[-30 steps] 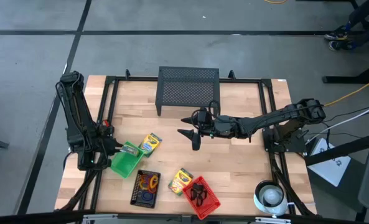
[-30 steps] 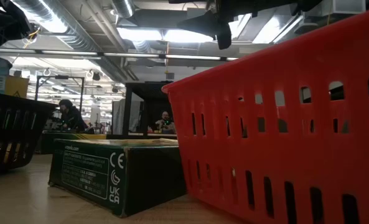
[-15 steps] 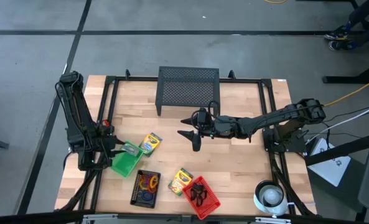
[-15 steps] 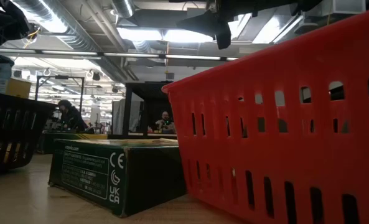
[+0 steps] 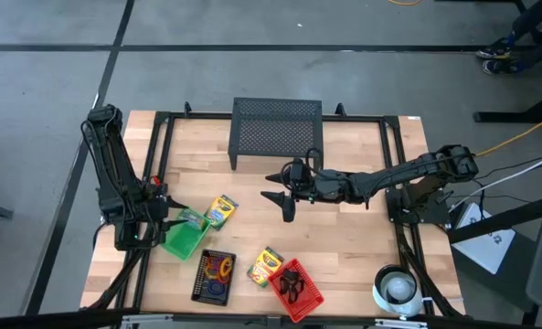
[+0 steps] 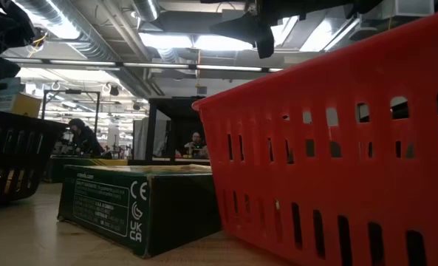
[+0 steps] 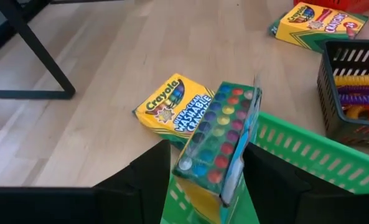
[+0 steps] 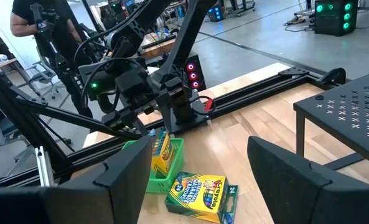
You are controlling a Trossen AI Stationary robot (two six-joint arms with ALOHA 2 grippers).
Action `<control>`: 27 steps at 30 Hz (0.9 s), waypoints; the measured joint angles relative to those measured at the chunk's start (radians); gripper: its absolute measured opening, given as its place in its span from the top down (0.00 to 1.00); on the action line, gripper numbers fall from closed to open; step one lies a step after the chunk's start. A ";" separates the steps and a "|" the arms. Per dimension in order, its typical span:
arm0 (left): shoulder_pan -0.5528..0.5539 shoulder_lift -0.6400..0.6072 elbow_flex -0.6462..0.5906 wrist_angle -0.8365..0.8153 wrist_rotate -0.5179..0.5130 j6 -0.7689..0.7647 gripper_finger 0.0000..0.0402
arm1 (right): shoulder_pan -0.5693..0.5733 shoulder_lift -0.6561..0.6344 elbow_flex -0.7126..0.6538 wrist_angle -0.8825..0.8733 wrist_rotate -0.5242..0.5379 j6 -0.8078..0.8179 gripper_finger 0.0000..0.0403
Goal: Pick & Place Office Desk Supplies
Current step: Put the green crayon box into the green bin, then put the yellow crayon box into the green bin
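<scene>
From above, the left gripper [image 5: 167, 219] sits over the green basket [image 5: 186, 239], a Crayola box [image 5: 220, 210] just beside it. The left wrist view shows the jaws spread, a paint-set box [image 7: 216, 140] standing tilted between them in the basket: a release, I'd judge. The right gripper [image 5: 284, 197] hangs wide open mid-table. Next move: lift clear, then go for the crayons.

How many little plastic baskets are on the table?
3: a green plastic basket by the left claw, a black plastic basket holding coloured rings, and a red plastic basket holding black clips. None seems hidden.
</scene>
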 joint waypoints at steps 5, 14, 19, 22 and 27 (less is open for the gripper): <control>0.000 0.000 0.030 0.000 -0.041 0.045 0.52 | 0.000 0.000 0.000 0.000 0.000 -0.004 0.34; 0.000 0.000 0.150 0.002 -0.118 0.201 0.52 | 0.000 0.000 0.000 0.000 -0.001 -0.007 0.34; 0.000 0.000 0.212 0.003 -0.156 0.284 0.53 | 0.000 0.000 0.000 0.000 -0.004 -0.007 0.34; 0.007 0.000 0.260 0.003 -0.159 0.318 0.53 | 0.000 0.000 0.000 0.000 -0.003 -0.011 0.34; 0.117 0.002 0.356 0.017 -0.100 0.321 0.53 | 0.000 0.000 0.000 0.009 0.010 -0.043 0.34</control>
